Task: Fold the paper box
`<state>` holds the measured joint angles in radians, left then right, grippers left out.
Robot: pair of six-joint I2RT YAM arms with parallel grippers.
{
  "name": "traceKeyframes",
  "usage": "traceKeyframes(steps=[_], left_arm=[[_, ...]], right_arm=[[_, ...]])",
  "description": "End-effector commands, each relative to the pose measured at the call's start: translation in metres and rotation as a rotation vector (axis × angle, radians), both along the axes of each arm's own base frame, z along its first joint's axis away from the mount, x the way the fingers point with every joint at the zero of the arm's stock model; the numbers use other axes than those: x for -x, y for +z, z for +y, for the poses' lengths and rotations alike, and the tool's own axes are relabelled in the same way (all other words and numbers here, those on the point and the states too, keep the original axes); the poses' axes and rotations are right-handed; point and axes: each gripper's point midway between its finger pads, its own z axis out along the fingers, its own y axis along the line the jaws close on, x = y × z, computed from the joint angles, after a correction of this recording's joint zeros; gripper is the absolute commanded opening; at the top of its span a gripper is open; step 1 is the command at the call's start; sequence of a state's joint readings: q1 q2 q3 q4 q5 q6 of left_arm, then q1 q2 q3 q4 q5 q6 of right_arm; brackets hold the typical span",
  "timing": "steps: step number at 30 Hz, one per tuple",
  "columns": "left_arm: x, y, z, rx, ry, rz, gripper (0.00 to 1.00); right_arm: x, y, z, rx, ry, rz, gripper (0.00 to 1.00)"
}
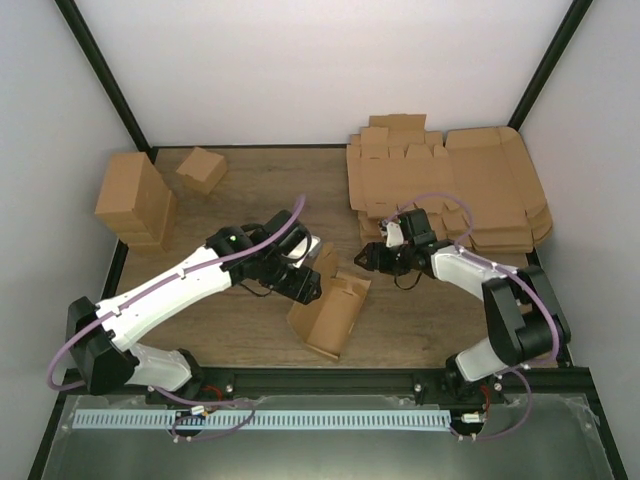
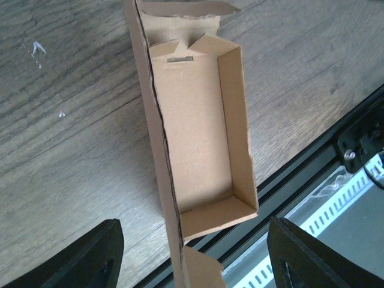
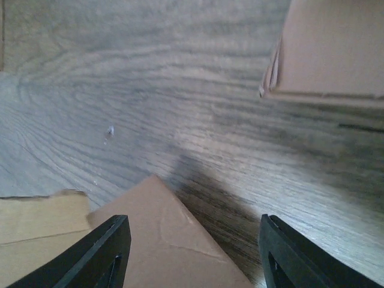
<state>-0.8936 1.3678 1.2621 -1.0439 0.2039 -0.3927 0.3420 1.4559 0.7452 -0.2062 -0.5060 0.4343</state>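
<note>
The paper box lies near the table's front middle as a half-formed open tray with loose flaps. From the left wrist the paper box shows its inside, with raised side and end walls and a long flap edge running down between the fingers. My left gripper hovers over the box's left end, jaws wide open and holding nothing. My right gripper stands open at the box's far right corner. A pointed cardboard flap lies under and between its fingers, ungripped.
A stack of large flat brown sheets fills the back right. A tall brown cardboard block and a small folded carton stand at the back left. The black frame rail runs along the table's near edge.
</note>
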Motion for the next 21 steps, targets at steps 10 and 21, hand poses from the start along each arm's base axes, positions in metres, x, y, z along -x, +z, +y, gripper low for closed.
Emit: traceKeyframes(steps=[10,21], left_arm=[[-0.014,-0.015,-0.002,-0.041,0.033,-0.022,0.32],[-0.023,-0.019,0.002,-0.091,0.043,-0.053,0.04]], right_arm=[[0.023,-0.015,0.03,-0.23,0.131,0.161,0.61],[0.055,0.014,0.037,-0.361,0.24,0.119,0.55]])
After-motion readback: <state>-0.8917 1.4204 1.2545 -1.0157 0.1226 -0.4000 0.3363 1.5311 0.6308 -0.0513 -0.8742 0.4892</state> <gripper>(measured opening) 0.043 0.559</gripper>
